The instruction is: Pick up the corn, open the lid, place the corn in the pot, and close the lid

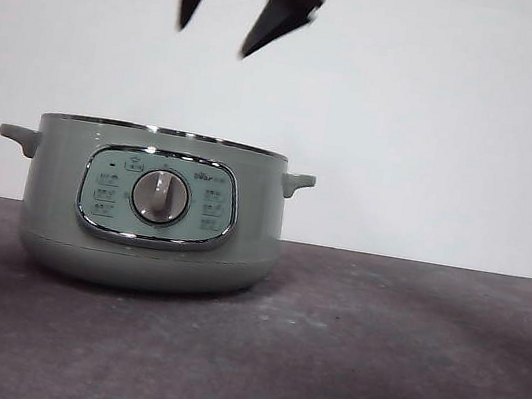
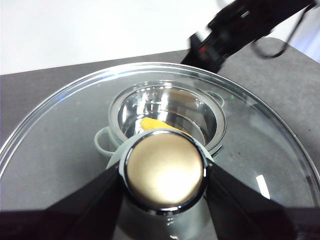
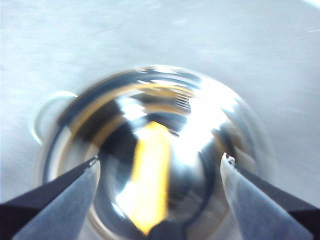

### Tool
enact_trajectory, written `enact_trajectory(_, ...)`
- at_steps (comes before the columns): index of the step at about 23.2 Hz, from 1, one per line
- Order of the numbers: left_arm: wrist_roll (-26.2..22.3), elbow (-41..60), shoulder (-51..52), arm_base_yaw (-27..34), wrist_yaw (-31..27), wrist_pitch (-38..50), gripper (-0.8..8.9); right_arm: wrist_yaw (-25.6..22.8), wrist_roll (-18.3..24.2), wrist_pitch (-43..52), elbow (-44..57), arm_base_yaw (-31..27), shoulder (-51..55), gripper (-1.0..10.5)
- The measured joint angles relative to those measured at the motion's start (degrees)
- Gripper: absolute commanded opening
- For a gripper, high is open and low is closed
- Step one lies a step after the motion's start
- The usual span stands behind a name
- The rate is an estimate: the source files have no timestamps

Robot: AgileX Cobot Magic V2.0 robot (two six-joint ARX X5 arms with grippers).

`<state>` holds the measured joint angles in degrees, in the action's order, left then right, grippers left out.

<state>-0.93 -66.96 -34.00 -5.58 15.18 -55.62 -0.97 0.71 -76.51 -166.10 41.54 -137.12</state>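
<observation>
Pot (image 1: pixel 148 242): on the table, open, lid off.
Corn (image 3: pixel 149 175): lying inside the pot on its shiny floor; this step looks done.
Right gripper (image 3: pixel 160 165): above the pot mouth, jaws spread wide, holding nothing.
Lid (image 2: pixel 65 145): held aloft to one side of the pot by the left gripper (image 2: pixel 164 175), jaws clamped on the knob (image 2: pixel 164 171).
Outstanding: lowering the lid back on.

One bit of lettering I see is a small pale brand mark on the pot's (image 1: pixel 148 206) control panel (image 1: pixel 157 197), just above and beside the dial (image 1: pixel 160 197), too small for me to read. Little icons and labels flank the dial on both sides; I cannot make them out either. The wall sockets also carry tiny markings.
</observation>
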Motion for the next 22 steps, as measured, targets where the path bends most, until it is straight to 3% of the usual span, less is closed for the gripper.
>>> enact_trajectory(1, -0.15, 0.0, -1.22, -0.33, -0.02, 0.13, -0.08, -1.99, 0.15, -1.16, -2.8, 0.0, 0.02, 4.1)
enact_trajectory(5, -0.57, 0.0, -7.28, -1.03, 0.02, 5.35, -0.08, -2.05, -0.11, -1.18, -6.25, -0.85, 1.6, 4.1)
enact_trajectory(9, -1.16, 0.0, -14.12, -1.38, 2.58, 11.32, -0.08, 2.21, -0.94, -1.18, -6.19, -0.74, 6.03, 4.1)
enact_trajectory(13, -1.46, 0.0, -22.47, -3.02, 2.71, 18.25, -0.08, 3.56, -1.38, -1.18, -6.08, 0.39, 14.91, 4.1)
enact_trajectory(17, -1.49, 0.0, -27.43, -4.48, 2.54, 22.71, -0.08, 3.61, -1.36, -1.18, 1.86, 0.9, 24.09, 4.1)
enact_trajectory(22, -1.51, 0.0, -31.67, -6.71, 2.56, 28.06, -0.08, 3.61, -1.09, -1.18, 20.2, 1.57, 36.06, 4.1)
